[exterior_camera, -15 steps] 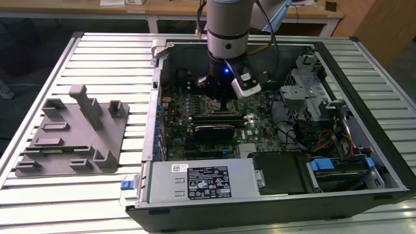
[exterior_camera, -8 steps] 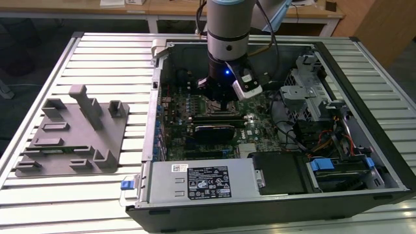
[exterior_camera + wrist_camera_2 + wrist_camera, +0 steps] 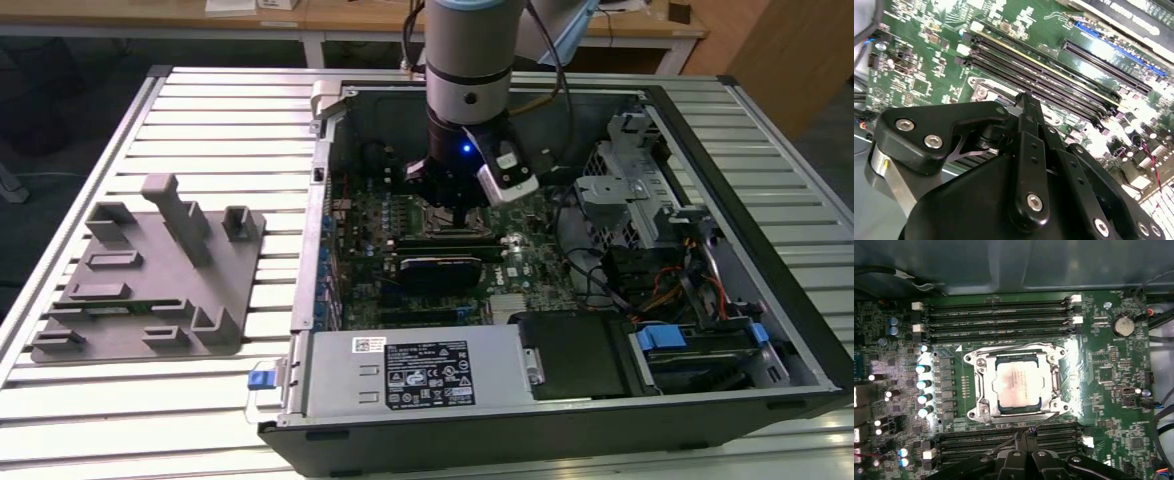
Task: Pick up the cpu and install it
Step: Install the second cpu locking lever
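Cpu [image 3: 1017,386] sat flat in motherboard [image 3: 1104,375] socket, metal frame around its edges, memory slots close on two sides, gripper [image 3: 1025,432] above nearby, jaws together, holding nothing.

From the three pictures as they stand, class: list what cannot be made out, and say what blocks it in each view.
- Exterior view: the socket area of the motherboard, hidden behind the pincer.
- Second wrist view: the cpu, covered by the pincer's black links.
- First wrist view: whether the cpu is fully seated in the socket frame; seen straight from above, and the pincer is cut off by the edge.
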Robot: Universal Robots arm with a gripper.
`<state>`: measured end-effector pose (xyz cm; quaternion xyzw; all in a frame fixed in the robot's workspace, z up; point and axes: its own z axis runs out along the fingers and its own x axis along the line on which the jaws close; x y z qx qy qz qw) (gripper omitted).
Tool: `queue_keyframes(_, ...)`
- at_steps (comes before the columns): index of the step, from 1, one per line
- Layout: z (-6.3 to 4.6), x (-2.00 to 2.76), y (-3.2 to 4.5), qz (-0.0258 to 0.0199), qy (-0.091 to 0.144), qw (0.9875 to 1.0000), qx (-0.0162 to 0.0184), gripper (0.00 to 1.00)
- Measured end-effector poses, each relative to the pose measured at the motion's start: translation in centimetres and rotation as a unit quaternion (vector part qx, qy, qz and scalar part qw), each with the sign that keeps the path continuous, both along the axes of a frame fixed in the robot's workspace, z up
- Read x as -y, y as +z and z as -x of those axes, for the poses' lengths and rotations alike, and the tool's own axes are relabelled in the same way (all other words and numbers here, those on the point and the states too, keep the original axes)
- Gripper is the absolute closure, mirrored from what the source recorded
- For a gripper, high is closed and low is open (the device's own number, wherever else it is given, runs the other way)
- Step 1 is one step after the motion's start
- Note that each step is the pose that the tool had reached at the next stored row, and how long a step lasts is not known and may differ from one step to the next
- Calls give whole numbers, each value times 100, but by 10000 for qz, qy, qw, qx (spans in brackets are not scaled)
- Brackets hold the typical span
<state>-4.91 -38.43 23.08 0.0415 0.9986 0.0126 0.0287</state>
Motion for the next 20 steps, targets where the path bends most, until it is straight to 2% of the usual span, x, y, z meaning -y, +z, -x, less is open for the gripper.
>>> queue_keyframes(4, 0, 0, -6, -10, 3, 9998, -195, 89)
queue_keyframes(9, 0, 2, -16, -31, 18, 9989, -472, 89)
queue_keyframes(15, 0, 4, -18, -33, 18, 9988, -482, 89)
queue_keyframes(20, 0, 21, -45, -59, 55, 9988, -482, 89)
